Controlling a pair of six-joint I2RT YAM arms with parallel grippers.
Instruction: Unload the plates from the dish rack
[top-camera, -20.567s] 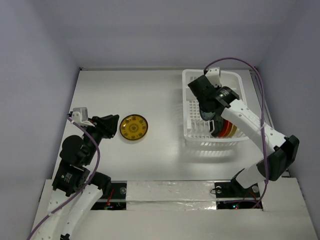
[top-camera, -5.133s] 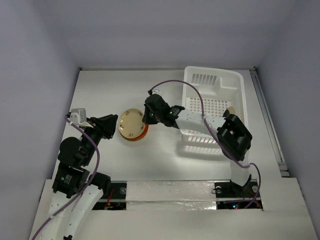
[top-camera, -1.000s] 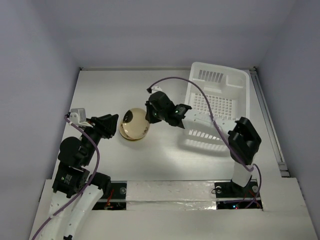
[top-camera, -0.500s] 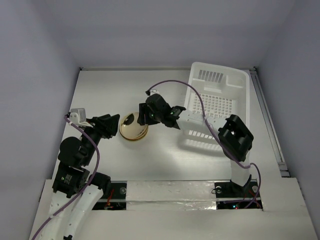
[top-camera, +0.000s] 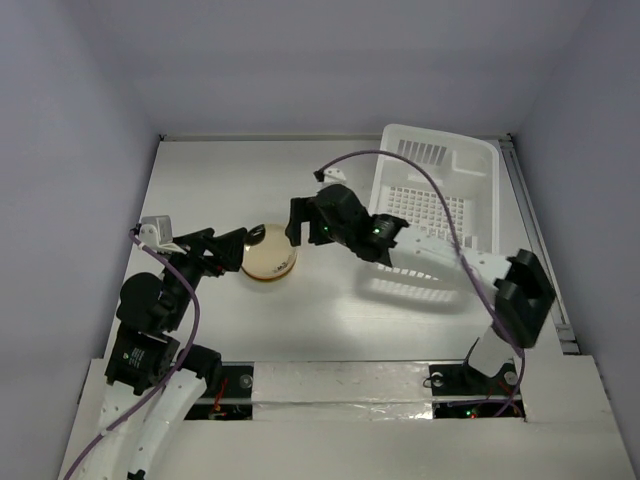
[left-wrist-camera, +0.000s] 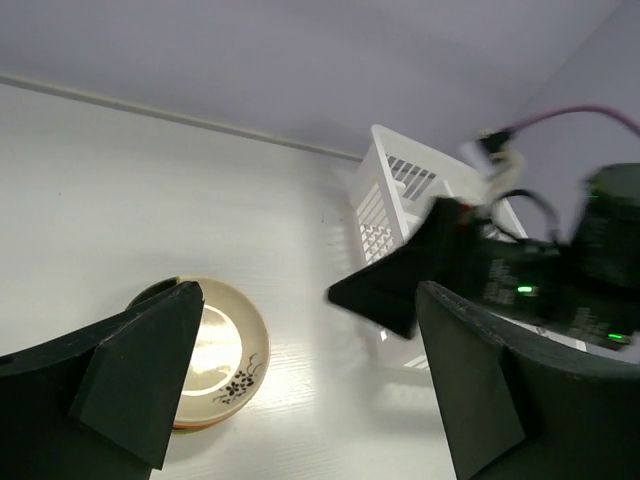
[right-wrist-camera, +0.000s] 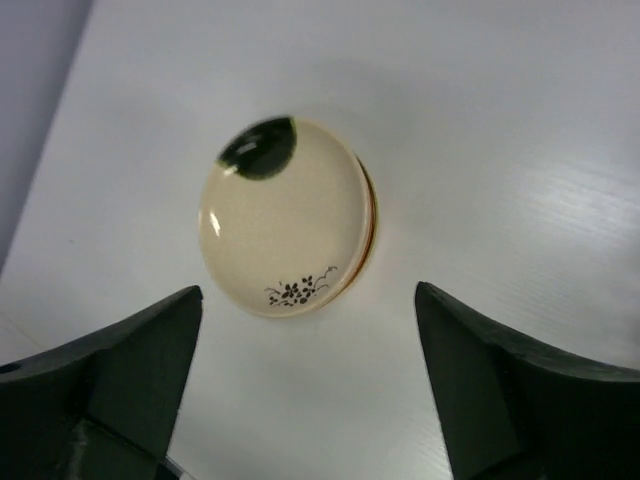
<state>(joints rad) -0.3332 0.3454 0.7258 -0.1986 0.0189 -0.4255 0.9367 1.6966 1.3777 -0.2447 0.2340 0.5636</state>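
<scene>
Right gripper (right-wrist-camera: 307, 292) lets go and backs off, fingers spread wide, leaving the beige plate (right-wrist-camera: 285, 215) atop the stack centre-left on the tabletop (top-camera: 220, 180); dish rack (top-camera: 418, 152) shows no plates, so unloading looks finished.

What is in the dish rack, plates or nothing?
Empty where visible: the dish rack shows bare white lattice; the right arm hides its near side. The plates sit stacked on the table outside it.
</scene>
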